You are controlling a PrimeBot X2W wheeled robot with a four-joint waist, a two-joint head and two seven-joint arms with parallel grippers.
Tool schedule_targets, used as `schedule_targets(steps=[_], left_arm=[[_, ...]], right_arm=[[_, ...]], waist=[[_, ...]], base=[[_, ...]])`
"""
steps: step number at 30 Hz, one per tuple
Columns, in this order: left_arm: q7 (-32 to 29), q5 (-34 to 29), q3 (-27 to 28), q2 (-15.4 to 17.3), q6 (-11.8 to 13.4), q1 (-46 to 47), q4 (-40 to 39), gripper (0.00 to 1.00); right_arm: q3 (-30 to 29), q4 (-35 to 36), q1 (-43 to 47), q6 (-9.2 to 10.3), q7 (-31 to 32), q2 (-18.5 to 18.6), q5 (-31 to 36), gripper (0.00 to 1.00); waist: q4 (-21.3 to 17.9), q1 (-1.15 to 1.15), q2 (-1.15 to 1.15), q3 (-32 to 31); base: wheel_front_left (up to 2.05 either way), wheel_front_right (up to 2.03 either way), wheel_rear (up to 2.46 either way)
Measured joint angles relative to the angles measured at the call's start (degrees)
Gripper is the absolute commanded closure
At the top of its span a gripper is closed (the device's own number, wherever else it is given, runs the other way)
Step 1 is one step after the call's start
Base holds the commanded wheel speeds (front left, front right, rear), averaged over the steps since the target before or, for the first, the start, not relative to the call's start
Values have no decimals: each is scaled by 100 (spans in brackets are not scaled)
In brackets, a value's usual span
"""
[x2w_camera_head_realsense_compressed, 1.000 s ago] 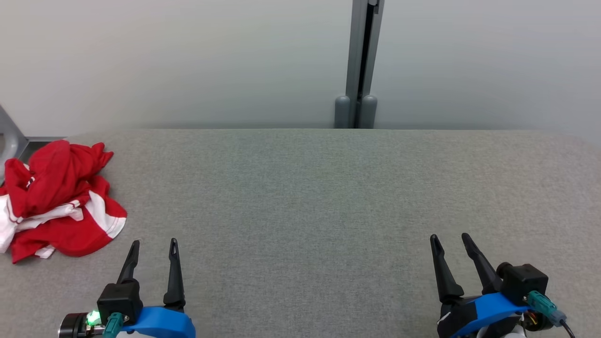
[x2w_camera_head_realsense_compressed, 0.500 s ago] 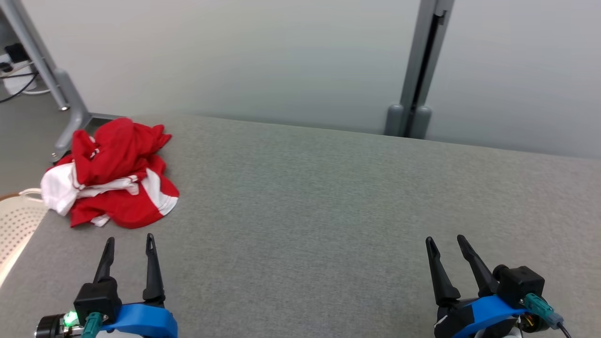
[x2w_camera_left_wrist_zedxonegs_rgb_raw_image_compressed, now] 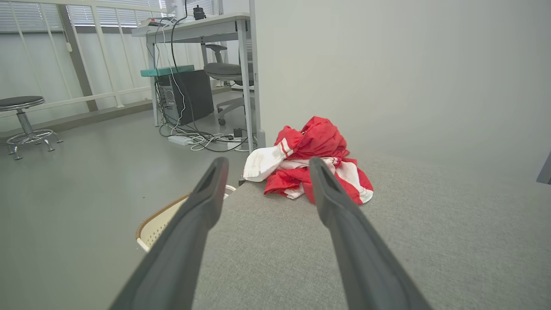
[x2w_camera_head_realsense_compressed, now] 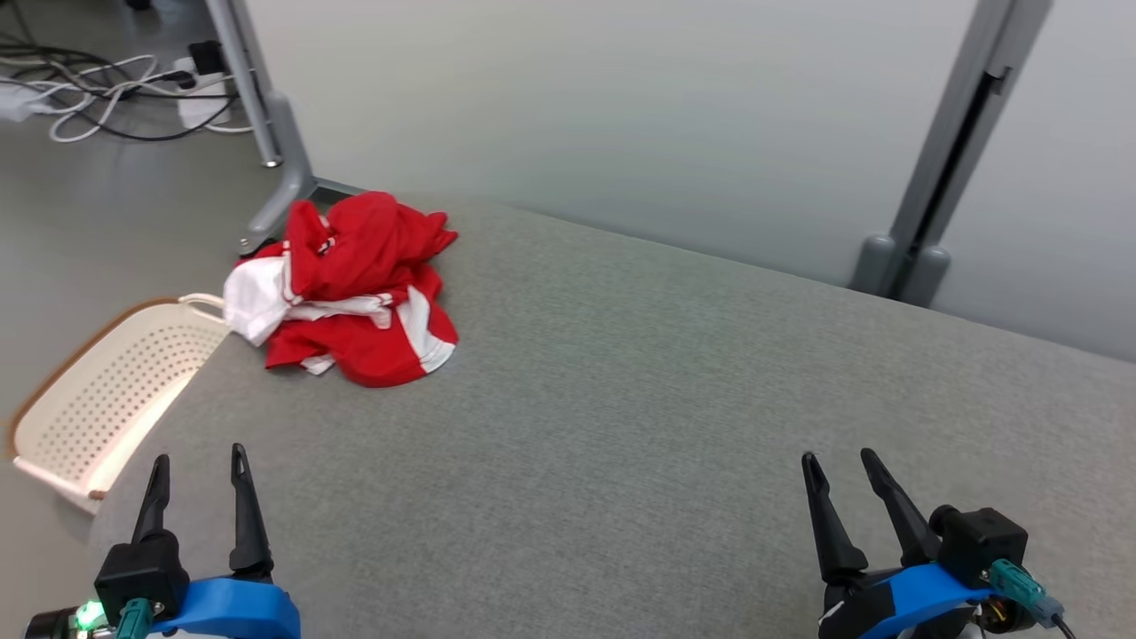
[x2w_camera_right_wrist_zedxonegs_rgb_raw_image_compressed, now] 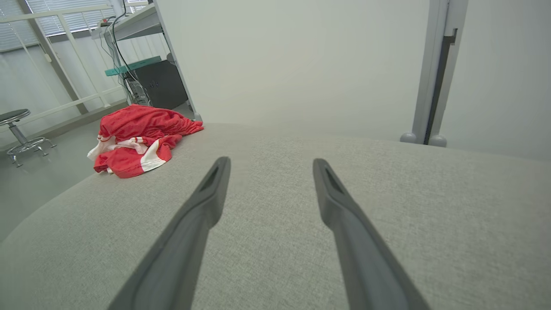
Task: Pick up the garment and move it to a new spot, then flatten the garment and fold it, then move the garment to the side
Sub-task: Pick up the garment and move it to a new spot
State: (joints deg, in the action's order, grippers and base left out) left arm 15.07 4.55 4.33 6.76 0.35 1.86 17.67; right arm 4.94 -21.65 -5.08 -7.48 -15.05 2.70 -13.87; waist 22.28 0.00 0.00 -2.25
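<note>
Garment [x2w_camera_head_realsense_compressed: 364,266], red and white cloth, lies crumpled on woven grey desk [x2w_camera_head_realsense_compressed: 621,426]; left gripper [x2w_camera_head_realsense_compressed: 199,455] and right gripper [x2w_camera_head_realsense_compressed: 837,456] gape wide, holding nothing.

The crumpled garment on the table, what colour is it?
The garment is red with white panels and white trim stripes, clearest in the head view.

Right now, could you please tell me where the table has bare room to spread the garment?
The table is bare from the garment rightward to the grey post, and nearer, between the left end effector and right end effector. Only the far left corner is crowded, by the heaped garment.
</note>
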Motion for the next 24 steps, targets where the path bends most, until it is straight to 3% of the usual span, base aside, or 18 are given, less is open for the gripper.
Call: schedule_targets(steps=[10,24], left_arm=[[0,74,219,35,156,-240,-134,0],[0,122,285,90,129,-313,-122,0]], right_arm=[[63,-5,70,0,0,-1,-41,0],[116,46,68,0,1,-3,-29,0]], waist=[[481,0,0,-79],[485,-1,0,-12]], base=[[0,0,0],[0,0,0]])
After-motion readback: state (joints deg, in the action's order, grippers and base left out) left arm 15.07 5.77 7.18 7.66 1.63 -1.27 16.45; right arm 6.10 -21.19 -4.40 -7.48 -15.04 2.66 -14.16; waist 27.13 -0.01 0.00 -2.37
